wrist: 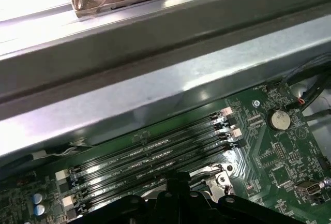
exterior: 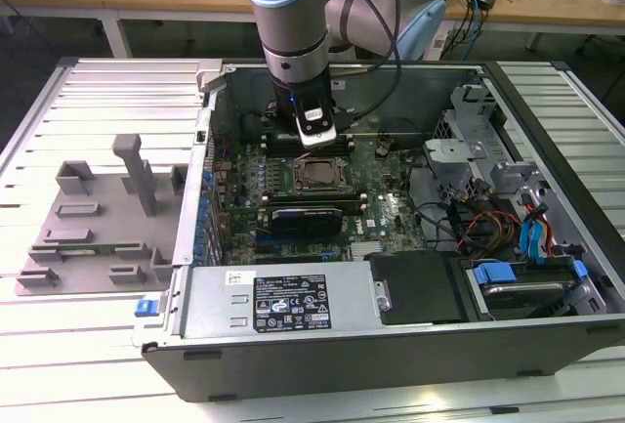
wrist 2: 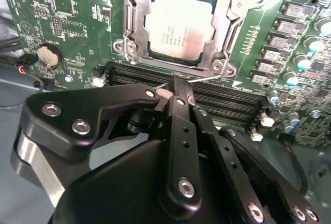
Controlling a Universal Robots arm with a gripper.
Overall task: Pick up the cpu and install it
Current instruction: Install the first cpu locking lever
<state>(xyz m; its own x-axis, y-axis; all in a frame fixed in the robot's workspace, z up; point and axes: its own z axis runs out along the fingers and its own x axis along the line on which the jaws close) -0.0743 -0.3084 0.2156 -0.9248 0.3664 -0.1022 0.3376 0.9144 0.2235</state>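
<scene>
The cpu [wrist 2: 178, 27] already lay flat in the socket frame [wrist 2: 132, 25] on the motherboard [wrist 2: 62, 22], its silvery top plate facing up. In the second wrist view it sat in the upper middle of the frame, with the hand [wrist 2: 176, 92] just below it in the picture. The fingers [wrist 2: 181, 131] were drawn together to a narrow tip with nothing between them, so the hand was clenched and empty. Their tip hung over the row of black memory slots [wrist 2: 227, 97] that ran along the near side of the socket. So the chip lay straight ahead of the fingertips, across that band of slots. It looked about square, with no clear long axis. In the exterior view the arm [exterior: 293, 13] came down from the upper middle of the frame into the open computer case [exterior: 322, 316], and the socket with the chip [exterior: 317, 177] showed just beneath the wrist. Whether the socket's retaining frame was latched could not be told; it looked open around the chip. Around it stood a coin battery [wrist 2: 46, 55] at the left of the second wrist view and a line of capacitors [wrist 2: 302, 61] at the right. In the first wrist view the case wall [wrist: 155, 79] crossed the frame just above the memory slots. A grey tray [exterior: 88, 228] lay on the desk [exterior: 59, 345] at the exterior view's left, well apart from the hand.
</scene>
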